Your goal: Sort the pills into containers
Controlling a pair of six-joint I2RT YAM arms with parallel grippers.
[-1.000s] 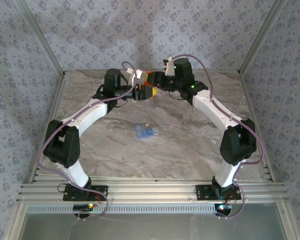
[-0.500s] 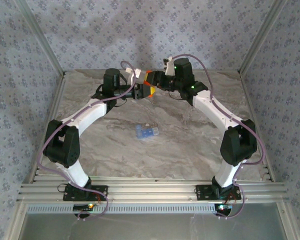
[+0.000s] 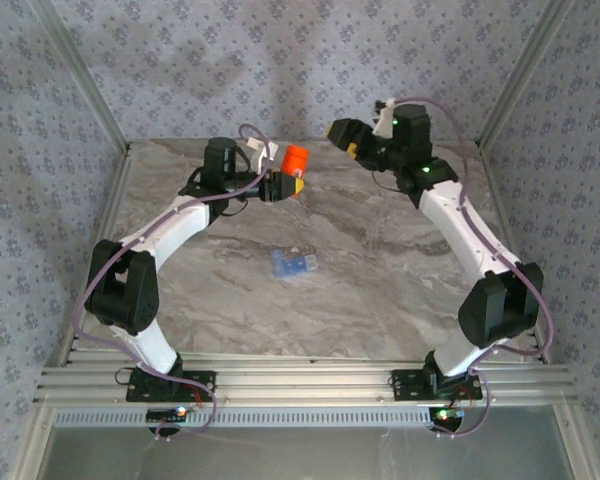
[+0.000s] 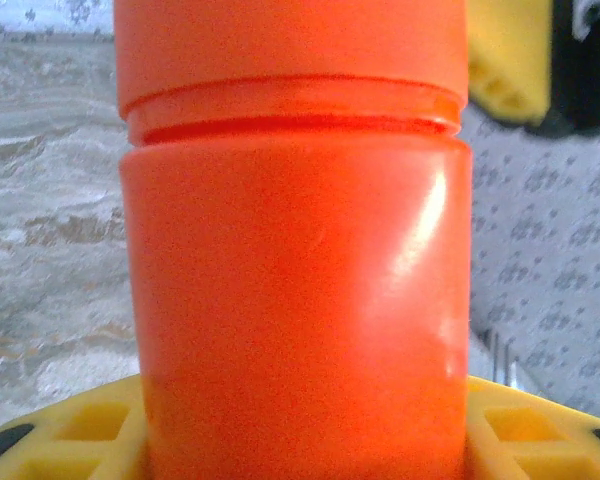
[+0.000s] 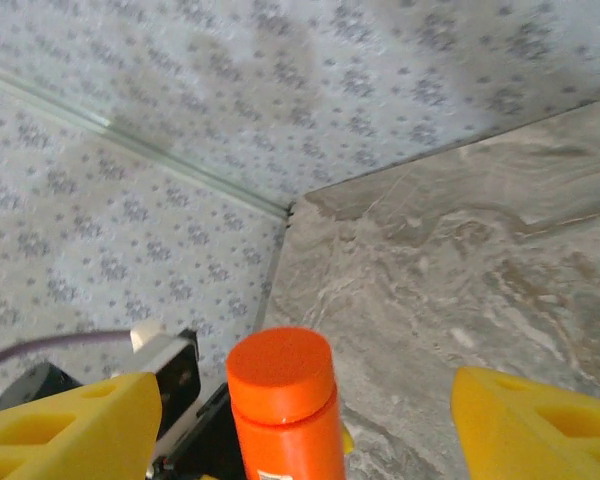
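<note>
left claw is clamping the lower body of the bright orange cylindrical bottle, holding it upright at the far middle of the grey marbled bench. its yellow fingers are pressing on both sides of the base. the red-orange cap is sitting on the neck and looks seated, with a thin seam showing beneath it. right claw is hanging to the right of the bottle, apart from it, jaws standing wide, facing the cap and touching nothing. the pale blue translucent container is lying on the bench, nearer than the bottle and well apart from both claws. pills are too small to make out.

step in hand, as judged: getting the cap off. to do it well, the right claw should be coming in level with the cap and centred on it, so both pads are meeting the cap wall and not the seam, and closing fully before turning. the left claw should be keeping the body firm and upright, so the bottle is neither spinning with the cap nor tipping. risk: a grip set too low is catching the shoulder and jamming the thread.
</note>
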